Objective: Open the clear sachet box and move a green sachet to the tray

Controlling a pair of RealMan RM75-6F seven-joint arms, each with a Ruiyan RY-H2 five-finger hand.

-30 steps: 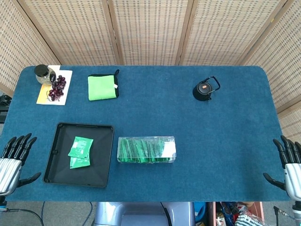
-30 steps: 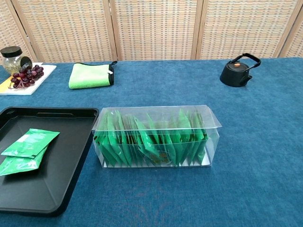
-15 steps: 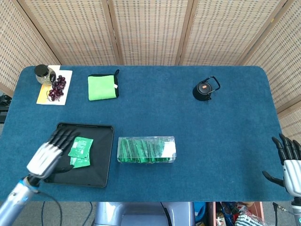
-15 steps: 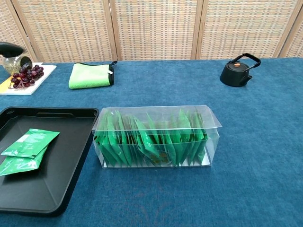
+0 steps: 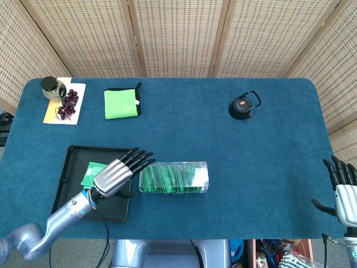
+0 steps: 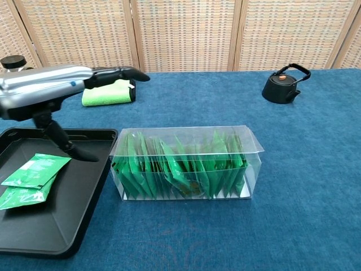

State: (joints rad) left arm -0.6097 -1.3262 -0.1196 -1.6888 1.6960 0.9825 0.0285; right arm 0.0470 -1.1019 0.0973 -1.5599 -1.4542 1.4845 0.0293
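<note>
The clear sachet box (image 5: 173,178) (image 6: 186,163) lies closed near the table's front, packed with several green sachets (image 6: 169,169). To its left the black tray (image 5: 70,159) (image 6: 34,226) holds two green sachets (image 6: 31,178). My left hand (image 5: 119,172) (image 6: 51,87) hovers open over the tray's right side, fingers stretched toward the box's left end, holding nothing. My right hand (image 5: 345,191) is open off the table's right front corner, out of the chest view.
A black teapot (image 5: 244,106) (image 6: 284,84) stands at the back right. A green cloth (image 5: 121,103) (image 6: 109,91) lies at the back left, with grapes (image 5: 68,104) on a white card and a jar (image 5: 52,87) beyond it.
My left hand has swept right across the tray, from the table's front left edge to the box's left end. The right hand has barely moved.
</note>
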